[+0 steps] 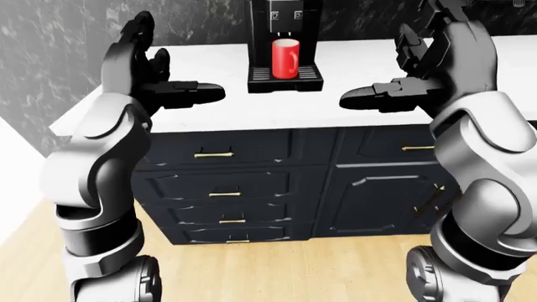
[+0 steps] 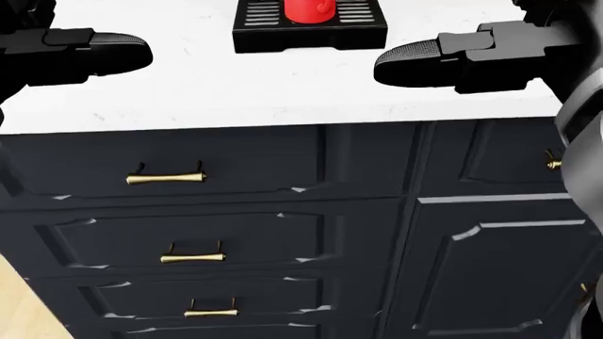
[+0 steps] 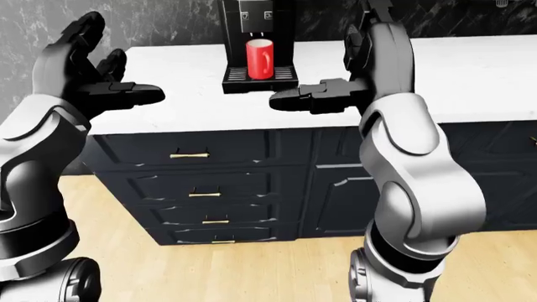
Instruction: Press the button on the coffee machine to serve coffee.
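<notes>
Black coffee machine [image 1: 284,39] stands on the white counter [image 1: 209,69], a red mug [image 1: 286,58] on its drip tray [image 1: 285,78]. Left hand [image 1: 159,78] and right hand [image 1: 411,75] hover to either side of the machine, both with fingers spread, holding nothing. The machine appears rigid and heavy enough to stay put; its buttons, small pale marks above the mug, likely need one fingertip's light push rather than any grasp.

Red mug [image 1: 286,58], black coffee machine [image 1: 277,16], white counter [image 1: 209,69], navy drawers [image 2: 217,240], brass handles [image 2: 167,177]
</notes>
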